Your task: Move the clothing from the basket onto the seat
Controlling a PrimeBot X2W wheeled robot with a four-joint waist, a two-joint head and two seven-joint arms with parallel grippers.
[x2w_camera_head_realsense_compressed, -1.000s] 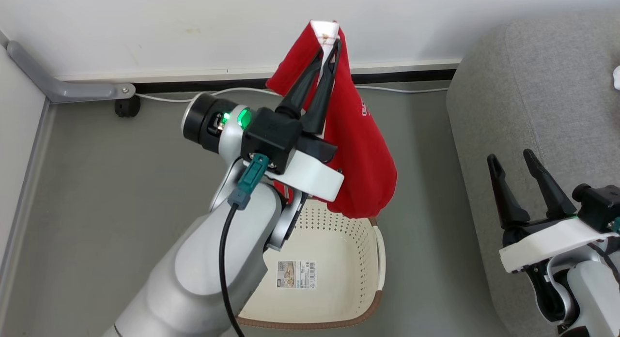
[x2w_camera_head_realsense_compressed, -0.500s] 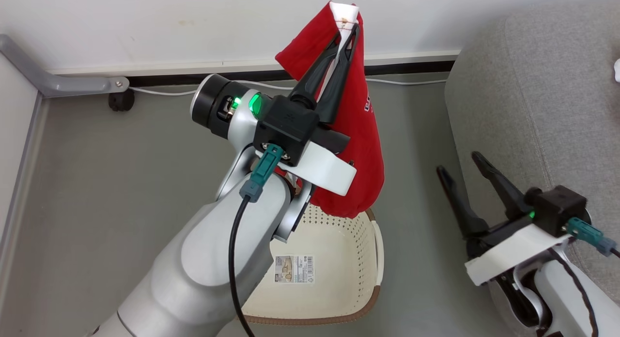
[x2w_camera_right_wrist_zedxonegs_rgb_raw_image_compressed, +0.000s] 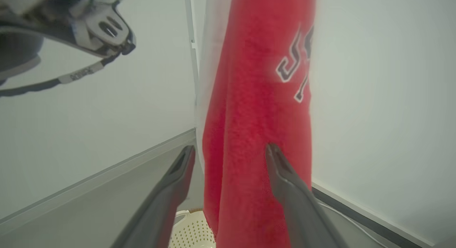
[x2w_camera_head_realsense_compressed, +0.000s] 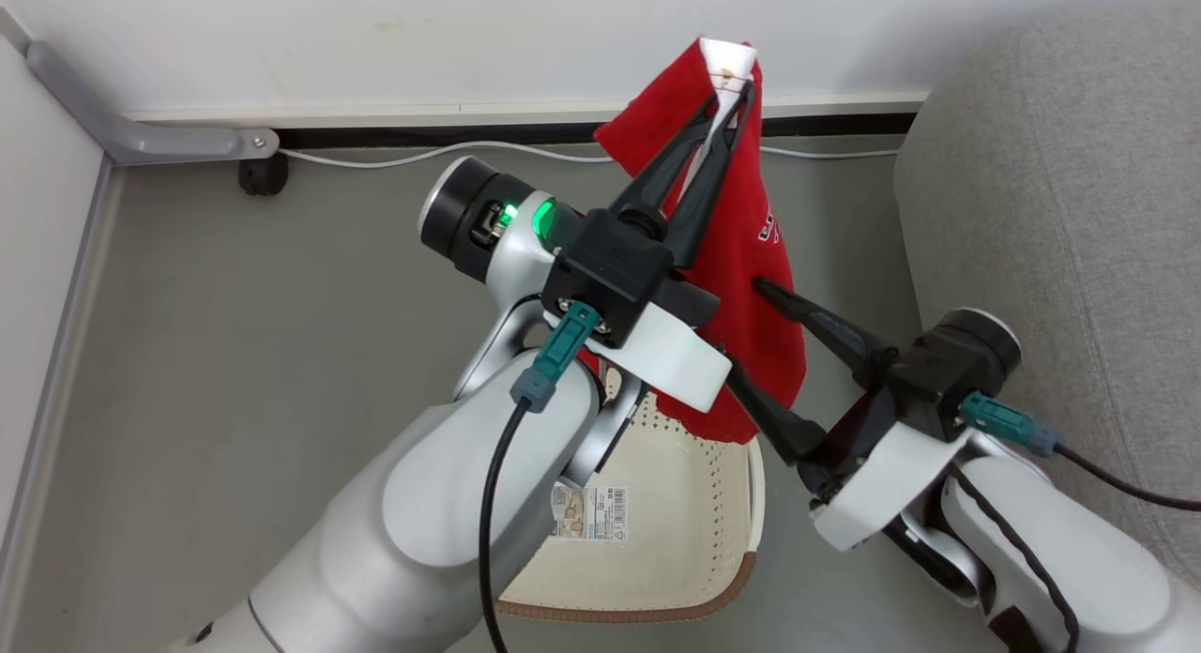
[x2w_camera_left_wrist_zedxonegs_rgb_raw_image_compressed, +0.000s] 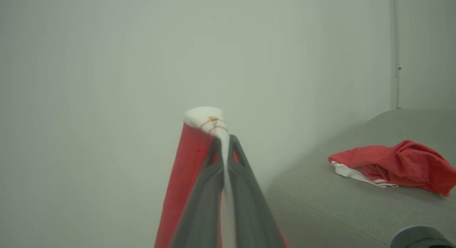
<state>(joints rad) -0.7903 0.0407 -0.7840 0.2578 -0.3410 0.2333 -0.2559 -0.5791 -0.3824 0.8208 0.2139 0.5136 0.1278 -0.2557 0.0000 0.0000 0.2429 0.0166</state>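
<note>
Overhead, pinches soft red white-lettered garment by its white trim in raised left gripper; straddles hanging fabric with wide-spread right gripper.

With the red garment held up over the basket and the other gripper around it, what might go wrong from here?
1. The left gripper pinches the red garment only by its white trim at the top; it may slip back into the basket.
2. The open right gripper straddles the hanging cloth close beside the left gripper; a bump could knock it loose.
</note>
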